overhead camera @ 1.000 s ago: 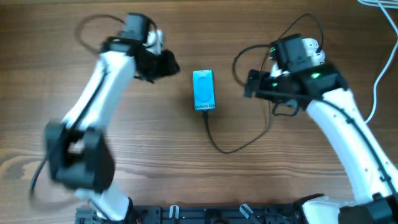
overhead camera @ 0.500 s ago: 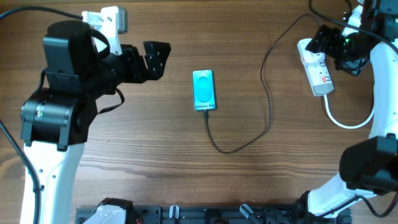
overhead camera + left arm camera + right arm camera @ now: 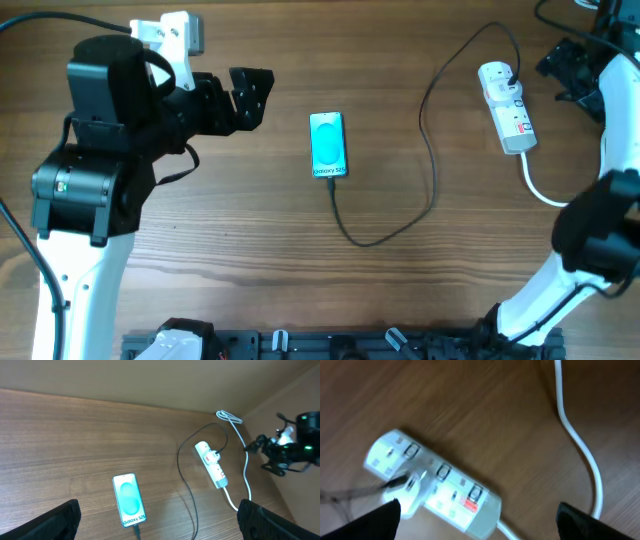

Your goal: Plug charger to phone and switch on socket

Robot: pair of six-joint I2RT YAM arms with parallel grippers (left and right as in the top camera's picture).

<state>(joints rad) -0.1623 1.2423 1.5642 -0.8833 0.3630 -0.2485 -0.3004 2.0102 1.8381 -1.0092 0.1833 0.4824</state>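
Hanging over bare wood at the far left, your left gripper (image 3: 253, 97) has its jaws spread wide with nothing between them. It is well apart from every item and its camera takes in the whole layout, so I judge it is simply held out of the way.

Phone (image 3: 328, 145): flat on the table (image 3: 250, 250) near the middle, screen up and lit cyan. The text strip is at the end nearer the arms' base, so the port end faces the arms.

Charger cable (image 3: 431, 150): thin and black. Its tip meets the phone's near end and looks seated, though the joint is too small to be sure of. From there it loops toward the base, swings right and climbs to the socket with slack, so nothing tugs the phone.

Socket (image 3: 508, 108): a white strip lying flat toward the right. The plug (image 3: 406, 494) sits in its middle outlet. A red mark (image 3: 470, 505) shows toward the cord end; you cannot tell whether a switch is on. The white cord (image 3: 540, 190) trails off that end.

Right gripper (image 3: 562, 68): just right of the socket and above the table, jaws spread, empty, touching nothing. Its camera looks down on the outlets, a fair stance for pressing a switch if that step remains.
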